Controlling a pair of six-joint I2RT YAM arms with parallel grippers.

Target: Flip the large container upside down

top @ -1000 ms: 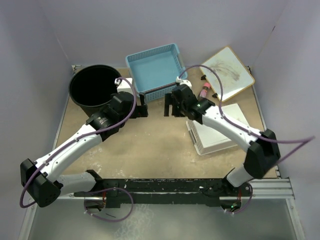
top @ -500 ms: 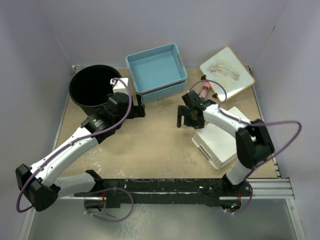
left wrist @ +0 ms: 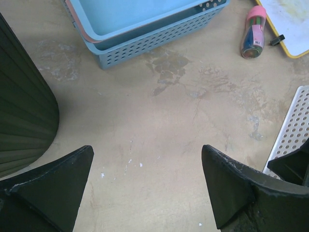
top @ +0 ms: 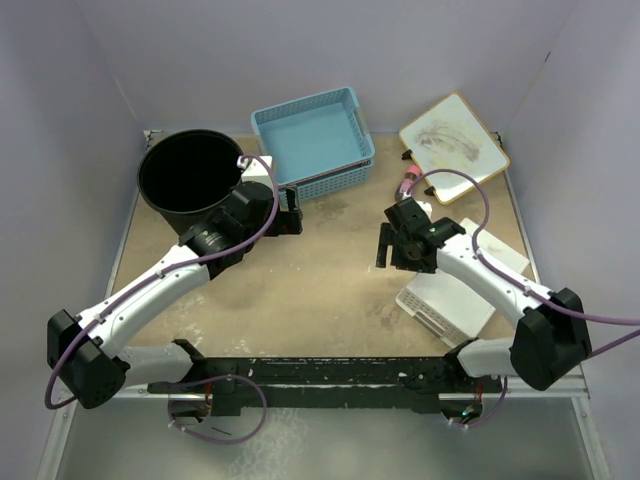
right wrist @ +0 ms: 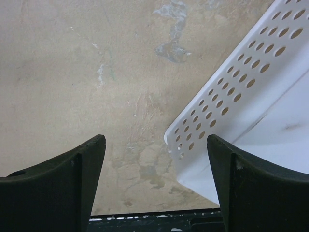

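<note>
Nearest the arm bases, the right gripper (top: 383, 245) is hanging low over the table (top: 320, 285) with its jaws apart and nothing between them. The corner of the white perforated basket (top: 448, 300) is lying just beside its right jaw. Further in, the left gripper (top: 292, 212) is hovering with its jaws spread wide and empty. It is facing the bare table in front of the light-blue basket (top: 315, 140) rather than its target.

The black bucket (top: 188, 175) is standing upright with its mouth open upward in the far left corner, just to the left of that gripper. In the left wrist view only its ribbed wall is showing at the frame edge.

The step in hand is probably the approach for a grasp. To do it well, the left arm should be swinging leftward and rising until the rim sits between the jaws, one inside the wall and one outside. The wall tapers and looks ribbed, so a bite well down over the rim should be holding better than a pinch at the lip.

The open middle of the table is the safer side for tipping, since the side wall and the light-blue basket are crowding the bucket elsewhere. The right arm should be keeping away from the white basket, ready to steady the base. At the far right, the pink-capped bottle (top: 409, 183) and the whiteboard (top: 455, 145) are lying well out of the way.
</note>
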